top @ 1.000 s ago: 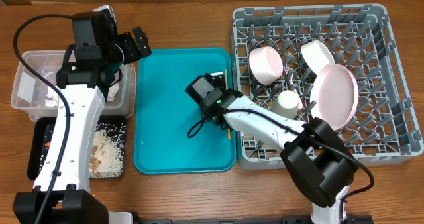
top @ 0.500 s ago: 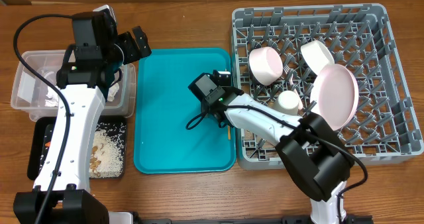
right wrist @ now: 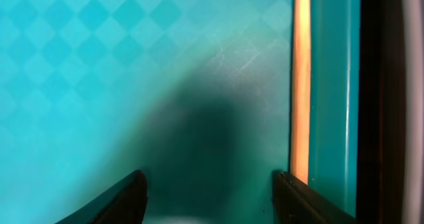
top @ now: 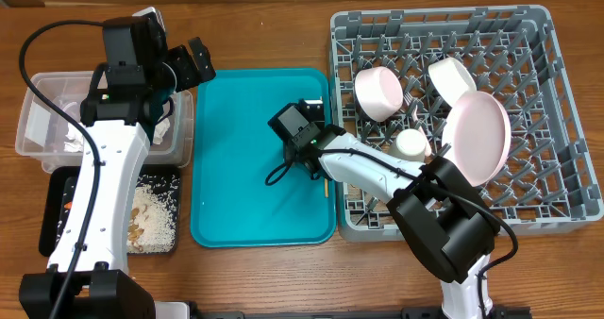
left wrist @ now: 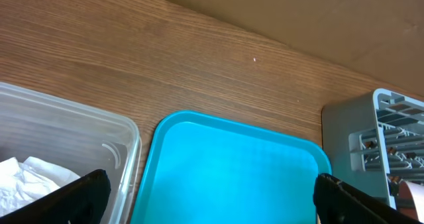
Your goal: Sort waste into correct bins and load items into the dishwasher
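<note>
Tabletop (top: 283,36) rundown: the serving tray (top: 236,187) sits dead centre. To its left is the tub (top: 57,76), with napkins (top: 71,138) inside. Directly in front of the tub, nearer the robot, is the shallow tray (top: 54,187), with food scraps (top: 156,215) in it. Over on the right, just beside the serving tray, is the dish rack (top: 566,102). In it, one bowl (top: 377,92) sits back-left and a second bowl (top: 451,76) to its right. The cup (top: 411,145) is in front of them, and the plate (top: 477,135) stands on edge right of the cup. The chopstick (right wrist: 301,85) lies along the serving tray's right edge, just inside the rim.
</note>
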Controlling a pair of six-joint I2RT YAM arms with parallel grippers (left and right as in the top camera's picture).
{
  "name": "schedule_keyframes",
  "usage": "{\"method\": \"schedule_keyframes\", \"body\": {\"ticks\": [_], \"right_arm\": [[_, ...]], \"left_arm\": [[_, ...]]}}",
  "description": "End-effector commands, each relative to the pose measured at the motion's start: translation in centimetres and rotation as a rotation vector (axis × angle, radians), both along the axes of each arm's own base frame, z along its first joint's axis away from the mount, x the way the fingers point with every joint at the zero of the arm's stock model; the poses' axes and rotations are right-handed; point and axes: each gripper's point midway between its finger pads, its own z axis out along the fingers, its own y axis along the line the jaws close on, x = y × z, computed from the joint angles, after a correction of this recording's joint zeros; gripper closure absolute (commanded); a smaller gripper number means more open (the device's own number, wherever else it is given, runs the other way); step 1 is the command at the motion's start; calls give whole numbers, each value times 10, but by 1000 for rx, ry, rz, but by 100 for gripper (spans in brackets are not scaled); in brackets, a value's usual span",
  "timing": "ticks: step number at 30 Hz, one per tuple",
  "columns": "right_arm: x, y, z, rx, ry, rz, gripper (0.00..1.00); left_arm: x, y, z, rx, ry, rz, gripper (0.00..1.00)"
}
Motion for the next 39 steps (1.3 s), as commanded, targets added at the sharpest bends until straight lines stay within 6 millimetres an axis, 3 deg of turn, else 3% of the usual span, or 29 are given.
{"method": "schedule_keyframes", "body": {"ticks": [1, 7, 23, 31, 36, 39], "right_arm": [[-1, 6, 0, -41, 4, 63, 35], [10, -6, 18, -141, -50, 61, 33], [6, -2, 15, -128, -26, 87, 33], [-2, 9, -13, -61, 48, 70, 41], [-6, 15, -19, -29, 78, 77, 62], [-8, 16, -19, -25, 85, 81, 65]], "left_arm": [[1, 0, 15, -9, -36, 13, 0], [1, 0, 15, -9, -36, 13, 0], [1, 0, 15, -9, -36, 14, 0], [1, 0, 15, -9, -35, 14, 0], [1, 0, 15, -9, -36, 14, 0], [1, 0, 15, -9, -36, 14, 0]]}}
